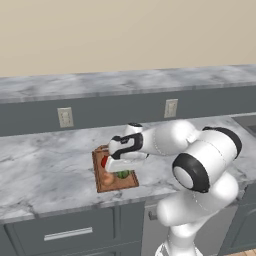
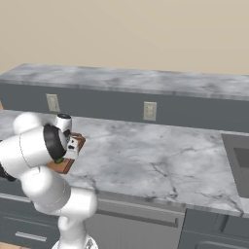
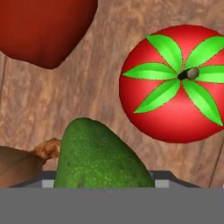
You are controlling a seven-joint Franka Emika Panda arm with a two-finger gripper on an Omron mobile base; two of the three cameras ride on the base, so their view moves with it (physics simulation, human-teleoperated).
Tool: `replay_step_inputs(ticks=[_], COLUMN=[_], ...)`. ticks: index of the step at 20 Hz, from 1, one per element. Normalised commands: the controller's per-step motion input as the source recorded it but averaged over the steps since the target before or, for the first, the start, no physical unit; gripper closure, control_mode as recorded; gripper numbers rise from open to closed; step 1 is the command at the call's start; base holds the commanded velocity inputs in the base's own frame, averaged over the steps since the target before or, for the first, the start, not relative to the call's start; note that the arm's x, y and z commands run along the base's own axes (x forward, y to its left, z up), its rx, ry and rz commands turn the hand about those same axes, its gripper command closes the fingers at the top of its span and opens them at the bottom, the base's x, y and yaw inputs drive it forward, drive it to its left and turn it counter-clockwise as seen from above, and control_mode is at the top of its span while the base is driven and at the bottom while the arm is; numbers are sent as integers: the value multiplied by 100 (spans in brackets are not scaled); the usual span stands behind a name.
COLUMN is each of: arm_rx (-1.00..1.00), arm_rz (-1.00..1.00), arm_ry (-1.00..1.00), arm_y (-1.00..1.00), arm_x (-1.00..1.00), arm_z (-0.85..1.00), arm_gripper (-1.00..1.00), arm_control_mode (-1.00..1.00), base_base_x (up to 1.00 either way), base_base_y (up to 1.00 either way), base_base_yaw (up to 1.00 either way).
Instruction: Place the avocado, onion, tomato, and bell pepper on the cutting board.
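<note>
- Marbled grey countertop (image 1: 45, 170) carries the brown wooden cutting board (image 1: 101, 187) at centre-left of the left base view.
- Hand view: deep-red bell pepper (image 3: 43, 28) upper left, green-capped red tomato (image 3: 179, 85) right, dark-green avocado (image 3: 98, 162) bottom centre, tan onion (image 3: 19, 168) lower left, all on the board.
- Gripper (image 1: 120, 166) hangs over them; whether its jaws are spread, I cannot tell.

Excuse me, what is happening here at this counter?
A white robot arm reaches over a wooden cutting board on the marble counter. Its hand hangs low above the board. Seen from the hand, all four vegetables lie on the board: the tomato, the bell pepper, the avocado and a part of the onion. Whether the gripper is open or holding anything cannot be told.
</note>
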Motion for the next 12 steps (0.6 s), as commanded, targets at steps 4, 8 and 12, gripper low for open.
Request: replay_step_inputs(ticks=[4, 8, 12], arm_rx=[0, 0, 0], arm_rz=[0, 0, 0], arm_ry=[2, 0, -2], arm_y=[6, 0, 0], arm_x=[5, 0, 0], arm_z=[-37, -1, 1], arm_gripper=[-100, -100, -100], arm_control_mode=[-100, -100, -100], base_base_x=[0, 0, 0], base_base_y=[0, 0, 0], base_base_yaw=[0, 0, 0])
